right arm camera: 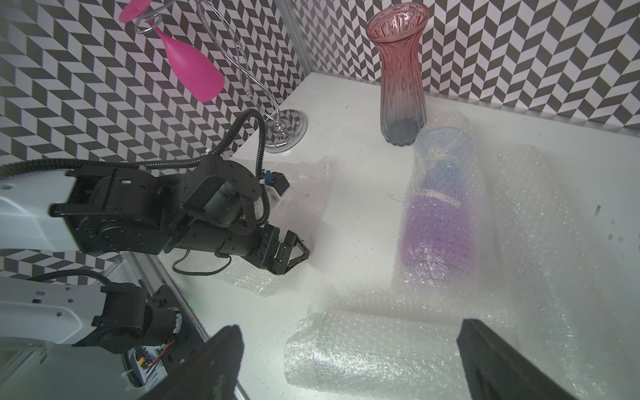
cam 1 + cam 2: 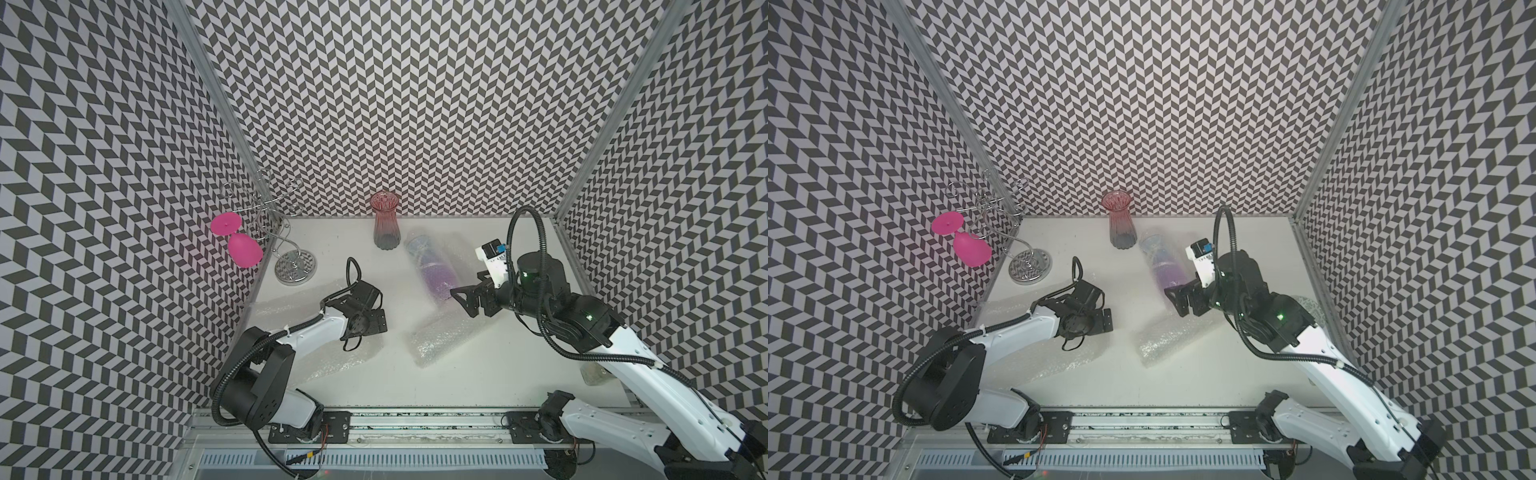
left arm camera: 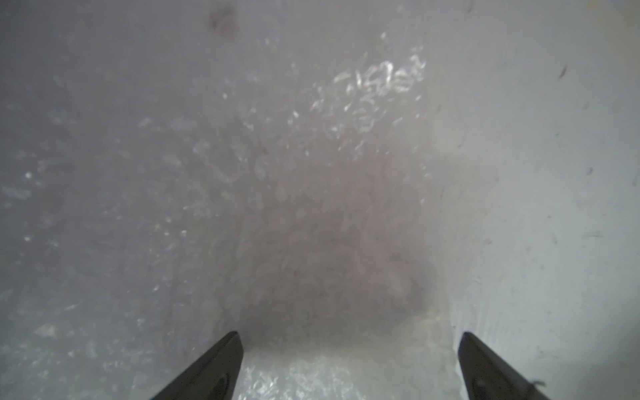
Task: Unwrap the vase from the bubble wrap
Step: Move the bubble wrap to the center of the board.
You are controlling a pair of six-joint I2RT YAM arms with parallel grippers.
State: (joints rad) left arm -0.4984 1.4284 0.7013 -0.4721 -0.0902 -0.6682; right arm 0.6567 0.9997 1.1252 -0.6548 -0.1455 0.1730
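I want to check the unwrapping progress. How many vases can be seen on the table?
2. A bare red-and-grey vase stands upright at the back wall; a blue-purple vase lies beside it, inside bubble wrap. The right arm may hide another.

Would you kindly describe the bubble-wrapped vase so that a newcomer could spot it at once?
On the white table, find the pink-and-grey glass vase standing upright at the back wall. Right beside it, toward the right gripper, the wrapped vase lies on its side. Unlike its bare neighbour, it is blue and purple under clear bubble wrap.
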